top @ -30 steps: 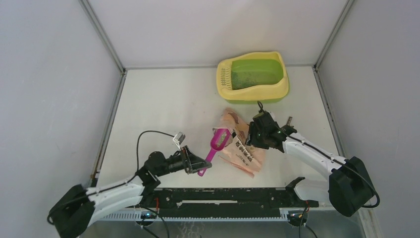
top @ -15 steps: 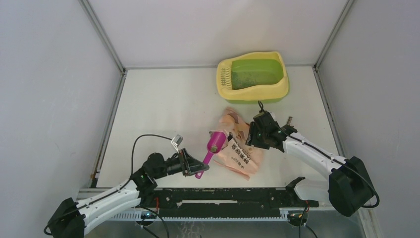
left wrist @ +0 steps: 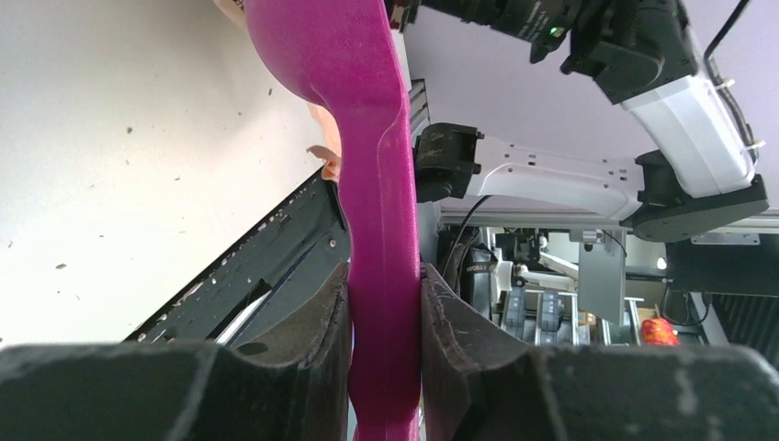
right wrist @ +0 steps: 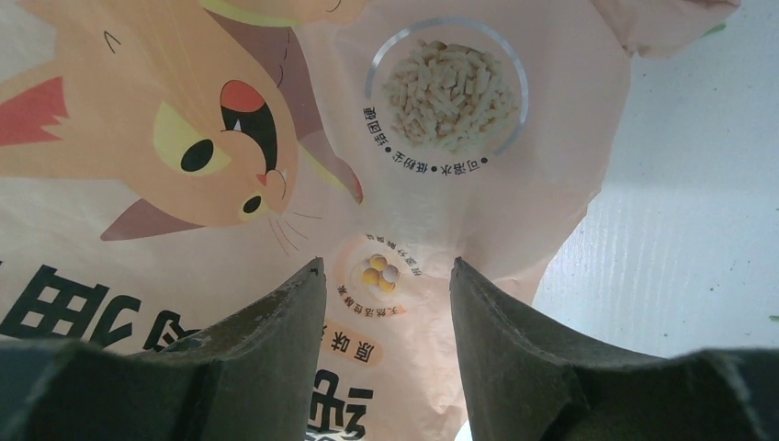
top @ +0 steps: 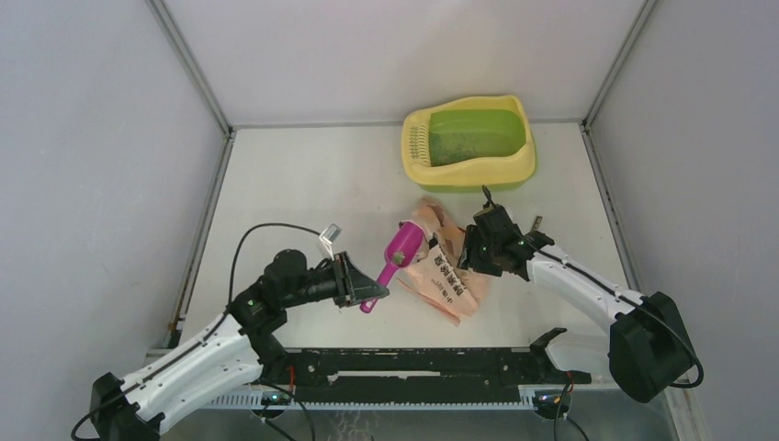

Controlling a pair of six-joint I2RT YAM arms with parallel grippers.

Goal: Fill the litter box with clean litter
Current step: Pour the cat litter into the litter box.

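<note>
The scoop [top: 397, 257] handle is pinched by the left gripper [top: 363, 287]. The right gripper's [top: 473, 250] jaws are spread about the bag [top: 445, 276]; a firm hold cannot be told. The litter box [top: 478, 175], specked with litter [top: 473, 145], is set well beyond, by the far wall. Should the bag slip, granules could be spilled short.

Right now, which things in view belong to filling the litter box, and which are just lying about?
Belong: litter box, litter in its basin, magenta scoop in the left tool, litter bag.
Lying about: black rail at the near edge.
</note>
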